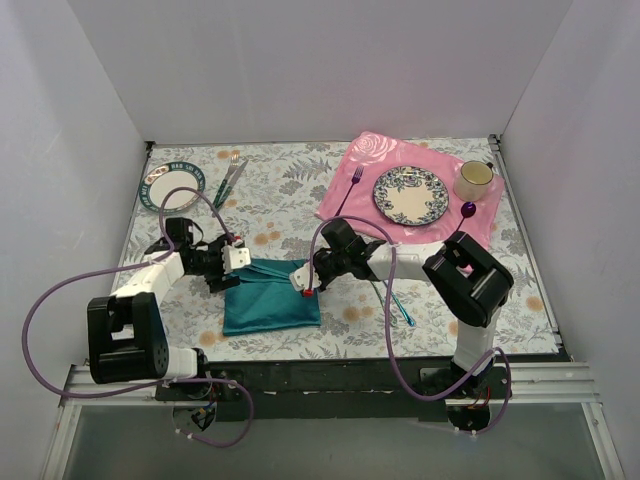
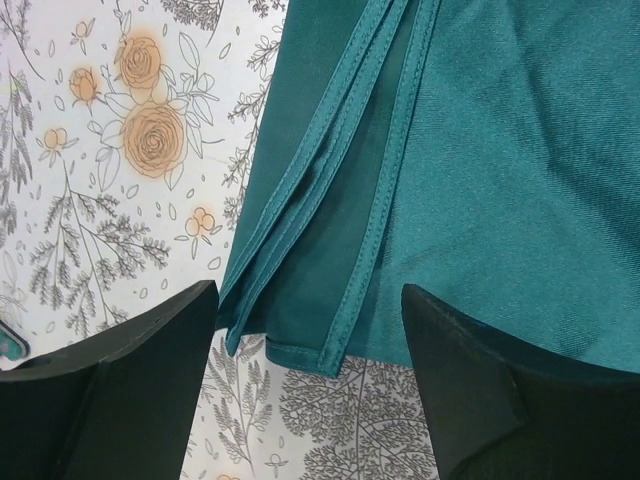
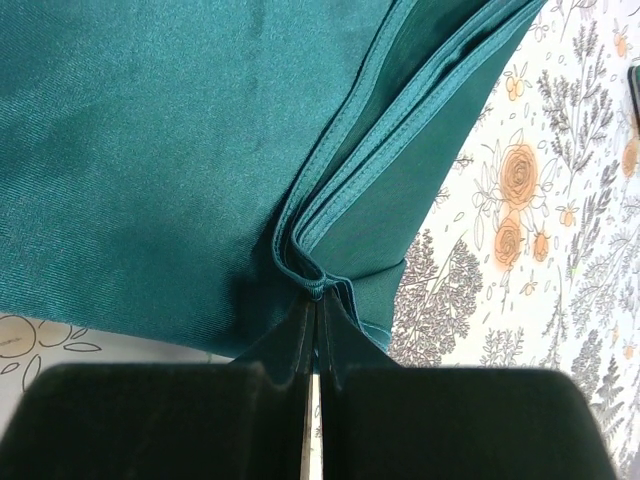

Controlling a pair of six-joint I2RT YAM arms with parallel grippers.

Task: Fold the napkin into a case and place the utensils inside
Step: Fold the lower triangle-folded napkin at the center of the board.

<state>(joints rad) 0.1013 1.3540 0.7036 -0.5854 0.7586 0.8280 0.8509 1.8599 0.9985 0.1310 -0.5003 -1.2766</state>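
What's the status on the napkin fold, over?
Left claw open above napkin edge. Right claw shut on folded corner. Utensils right of napkin, not inside. Nothing blocking.

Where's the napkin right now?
Top view: the napkin lies folded near the table's front edge, left of centre, between the left gripper and the right gripper, which pinches its right edge. The utensils lie to its right.

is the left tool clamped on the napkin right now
No, the left tool stands wide open, and the napkin has its folded edge lying loose in the gap.
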